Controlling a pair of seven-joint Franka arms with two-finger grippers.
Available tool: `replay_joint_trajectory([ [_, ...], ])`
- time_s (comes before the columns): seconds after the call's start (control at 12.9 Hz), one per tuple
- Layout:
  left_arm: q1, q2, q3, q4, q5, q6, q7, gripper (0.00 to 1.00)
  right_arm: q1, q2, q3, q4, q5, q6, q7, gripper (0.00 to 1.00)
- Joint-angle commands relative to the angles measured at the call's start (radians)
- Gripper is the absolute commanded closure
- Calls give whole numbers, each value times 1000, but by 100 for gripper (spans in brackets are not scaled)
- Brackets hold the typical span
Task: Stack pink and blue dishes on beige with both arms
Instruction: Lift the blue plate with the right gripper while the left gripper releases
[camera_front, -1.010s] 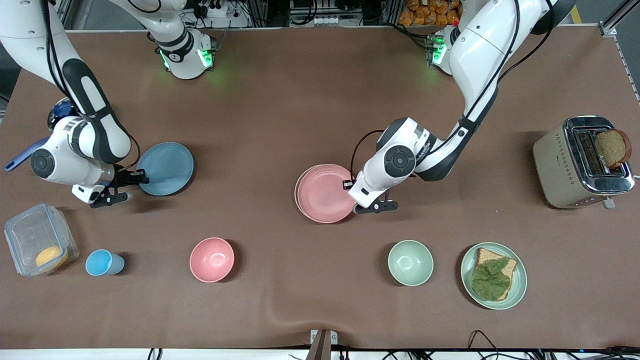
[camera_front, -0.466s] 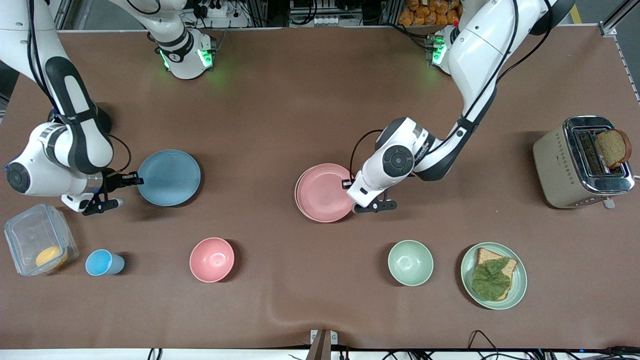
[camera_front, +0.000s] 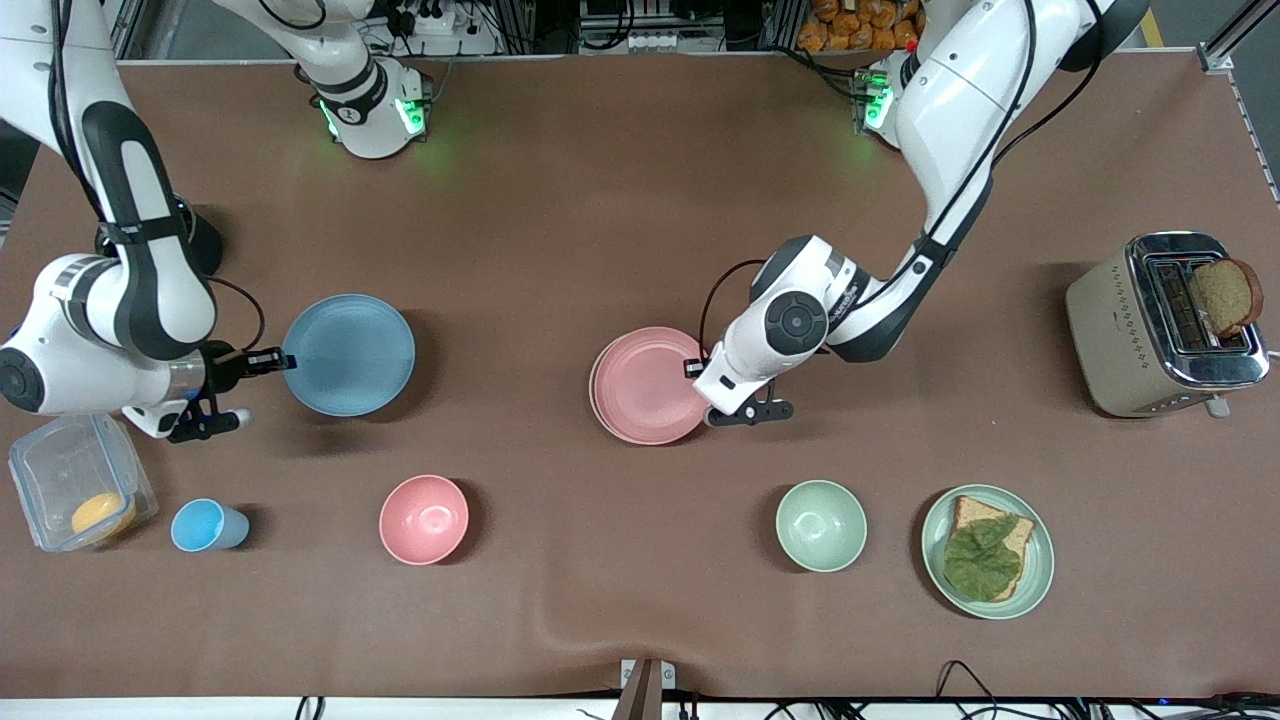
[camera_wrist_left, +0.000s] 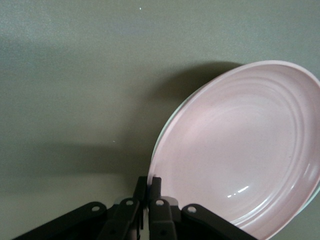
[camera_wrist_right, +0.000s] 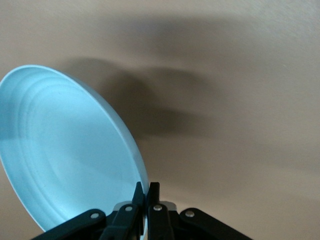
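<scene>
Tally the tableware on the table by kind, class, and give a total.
Plates: 4 – blue plate, pink plate, beige plate under it, green plate
Bowls: 2 – pink bowl, green bowl
Cups: 1 – blue cup
Total: 7

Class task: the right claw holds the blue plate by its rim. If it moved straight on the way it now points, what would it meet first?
Probably the pink plate, though heights are unclear.
</scene>
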Motion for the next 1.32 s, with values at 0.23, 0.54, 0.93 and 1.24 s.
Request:
replay_joint_trajectory([
  [0.23, -14, 5, 2, 18, -9, -6, -49, 100, 97, 18, -4, 131, 70, -134, 188, 100],
  [0.54, -19, 2, 2, 18, -11, -6, -52, 83, 107, 18, -4, 137, 74, -143, 205, 100],
  [0.93, -11, -39, 2, 26, 3, -11, -68, 0, 108, 18, -4, 135, 73, -144, 205, 100],
  [1.24, 100, -217, 14, 25, 6, -136, -60, 0, 182, 29, -2, 139, 91, -134, 311, 100],
])
